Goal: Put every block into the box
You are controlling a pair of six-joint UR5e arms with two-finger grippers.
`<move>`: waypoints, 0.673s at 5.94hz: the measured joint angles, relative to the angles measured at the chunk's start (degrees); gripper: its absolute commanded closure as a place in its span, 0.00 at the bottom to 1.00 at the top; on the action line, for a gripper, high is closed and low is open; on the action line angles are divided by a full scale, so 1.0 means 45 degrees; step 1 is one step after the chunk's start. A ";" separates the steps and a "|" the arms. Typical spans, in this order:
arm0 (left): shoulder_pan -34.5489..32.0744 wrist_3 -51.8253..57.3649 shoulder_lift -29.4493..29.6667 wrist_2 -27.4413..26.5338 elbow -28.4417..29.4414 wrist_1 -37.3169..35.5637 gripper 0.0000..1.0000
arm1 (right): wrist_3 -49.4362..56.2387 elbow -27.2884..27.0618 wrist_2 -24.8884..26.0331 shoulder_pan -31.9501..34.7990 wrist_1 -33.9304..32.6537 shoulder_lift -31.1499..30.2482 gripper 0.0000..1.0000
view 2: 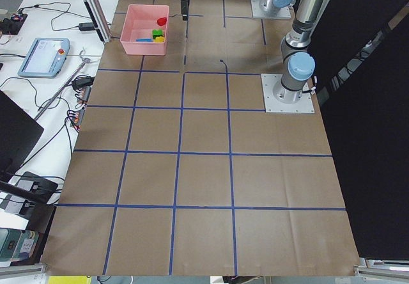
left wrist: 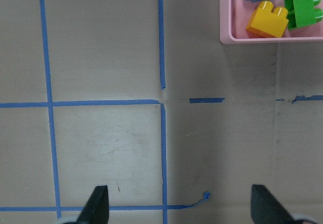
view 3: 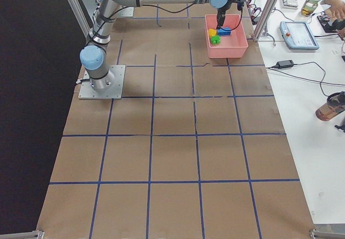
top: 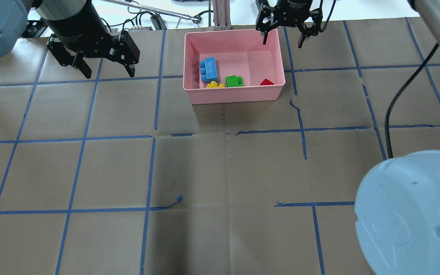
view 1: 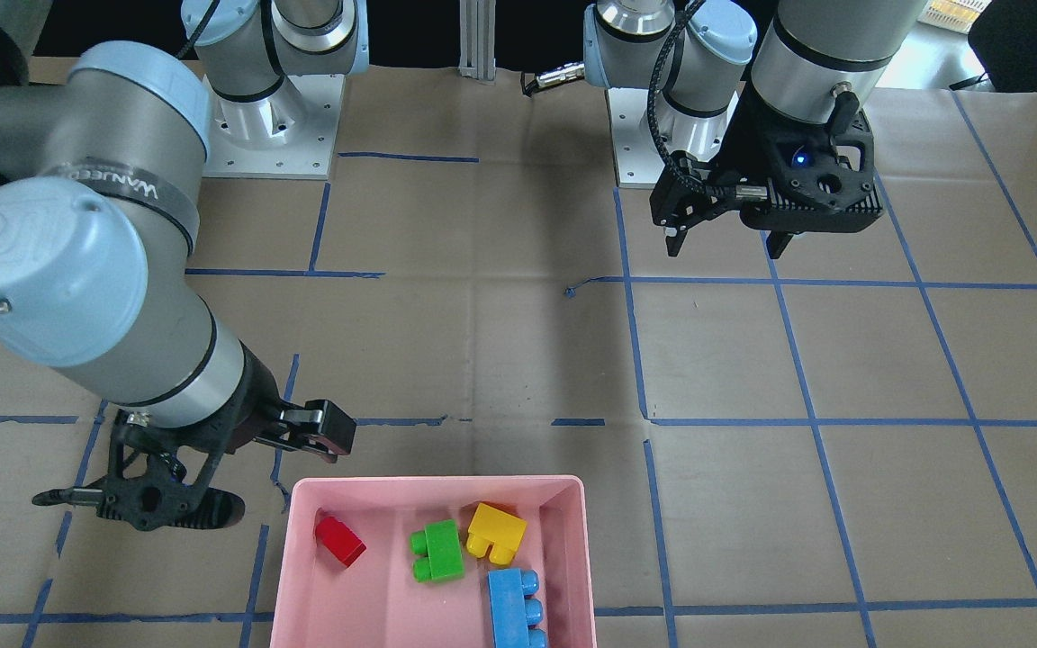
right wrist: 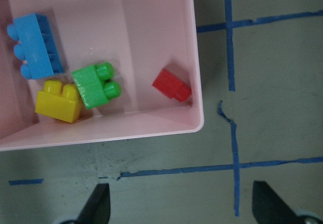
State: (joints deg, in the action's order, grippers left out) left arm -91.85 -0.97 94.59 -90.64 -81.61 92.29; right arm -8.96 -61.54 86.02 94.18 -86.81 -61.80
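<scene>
The pink box (view 1: pixel 437 484) holds all four blocks: red (view 1: pixel 339 538), green (view 1: pixel 437 551), yellow (view 1: pixel 495 531) and blue (view 1: pixel 514 608). In the overhead view the box (top: pixel 235 94) shows blue (top: pixel 209 69), yellow (top: pixel 215 85), green (top: pixel 234 81) and red (top: pixel 267 82). My right gripper (top: pixel 282 42) is open and empty over the box's near right corner; its wrist view looks down on the red block (right wrist: pixel 171 84). My left gripper (top: pixel 109 73) is open and empty over bare table, well left of the box.
Brown paper with a blue tape grid covers the table (top: pixel 220 172). The right arm's elbow (top: pixel 411 214) looms at the near right. A torn tape scrap (top: pixel 178 198) lies mid-table. Cables and a tablet (view 2: pixel 45 57) lie beyond the table's far edge.
</scene>
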 measured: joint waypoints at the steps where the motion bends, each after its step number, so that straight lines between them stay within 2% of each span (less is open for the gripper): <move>1: 0.0000 0.0000 -0.0003 -0.0008 0.0001 0.0000 0.01 | 0.0889 -0.0477 0.0406 -0.0276 0.0574 -0.0770 0.01; 4: 0.0000 0.0000 -0.0004 -0.0031 0.0009 0.0000 0.00 | 0.1223 -0.4011 0.0702 -0.0579 0.0848 -0.4347 0.01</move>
State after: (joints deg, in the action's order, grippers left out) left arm -91.84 -0.97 94.58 -90.79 -81.57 92.29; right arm -3.46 -79.59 89.18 91.57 -83.00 -81.37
